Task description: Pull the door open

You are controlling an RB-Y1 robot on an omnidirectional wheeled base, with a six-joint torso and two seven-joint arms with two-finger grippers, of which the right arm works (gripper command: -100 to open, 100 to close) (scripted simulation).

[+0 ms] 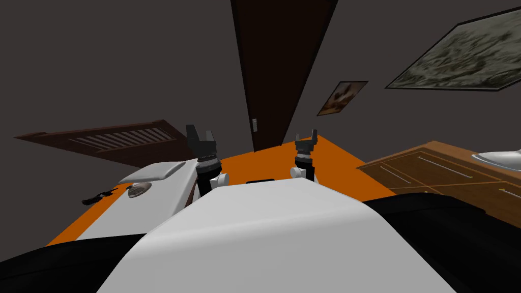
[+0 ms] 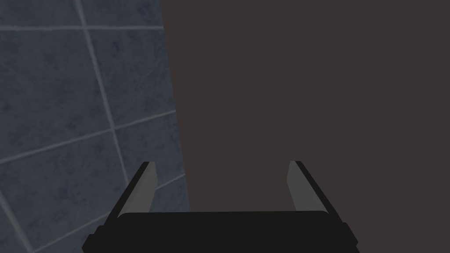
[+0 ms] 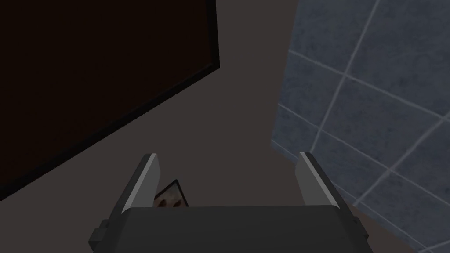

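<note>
A tall dark brown door [image 1: 275, 66] stands in the grey wall straight ahead, with a small pale handle [image 1: 254, 124] near its left edge. In the right wrist view the door [image 3: 88, 79] shows as a dark panel beyond the fingers. My left gripper [image 1: 200, 136] is raised left of the door, open and empty, its fingers [image 2: 143, 186] spread wide. My right gripper [image 1: 307, 137] is held up just right of the door's foot, also open and empty, with its fingers [image 3: 147, 178] apart. Both grippers are short of the door, with orange floor between.
A white bed [image 1: 152, 175] sits low on my left. A wooden chest of drawers with a white object on top stands on my right. A dark louvred panel [image 1: 117, 137] lies along the left wall. Two framed pictures [image 1: 343, 96] hang right of the door. Orange floor [image 1: 336, 168] lies ahead.
</note>
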